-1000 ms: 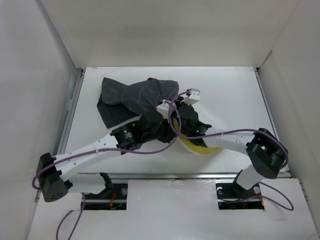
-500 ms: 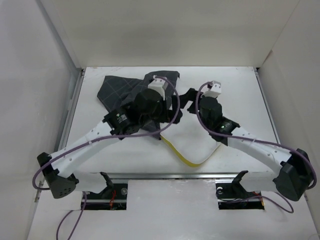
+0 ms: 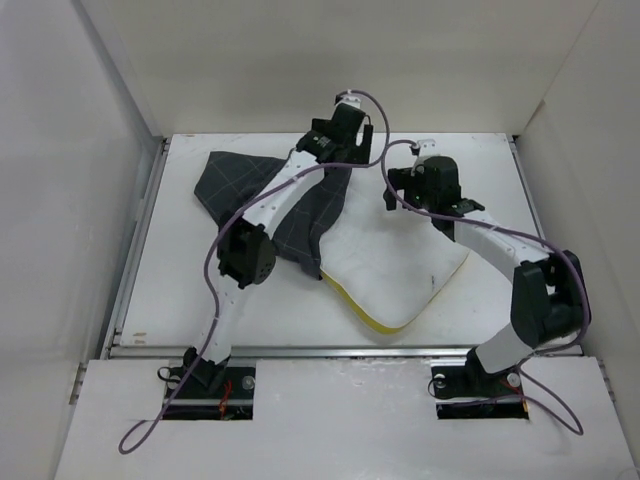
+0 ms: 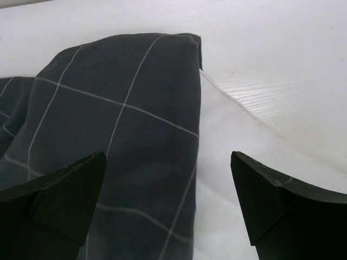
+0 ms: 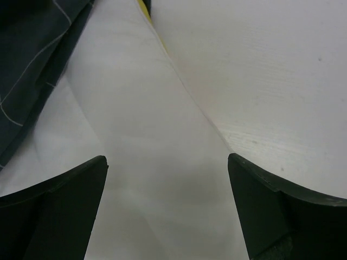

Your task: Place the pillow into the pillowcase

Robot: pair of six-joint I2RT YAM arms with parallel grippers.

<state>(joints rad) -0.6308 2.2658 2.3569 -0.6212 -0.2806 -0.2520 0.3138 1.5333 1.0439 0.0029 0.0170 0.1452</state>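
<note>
Top view: the pillow lies mid-table, its yellow-piped corner toward 6 o'clock. The pillowcase covers only its 10 o'clock end. A second ago both arms crowded over the bundle and hid it; now the left gripper sits at 12 o'clock and the right gripper toward 1 o'clock.

Left wrist: the left gripper has its jaws spread wide and empty — shut a second ago — above the pillowcase hem, with the pillow at 3 o'clock.

Right wrist: the right gripper is likewise parted, holding nothing, over the pillow; bare table lies at 2 o'clock.
</note>
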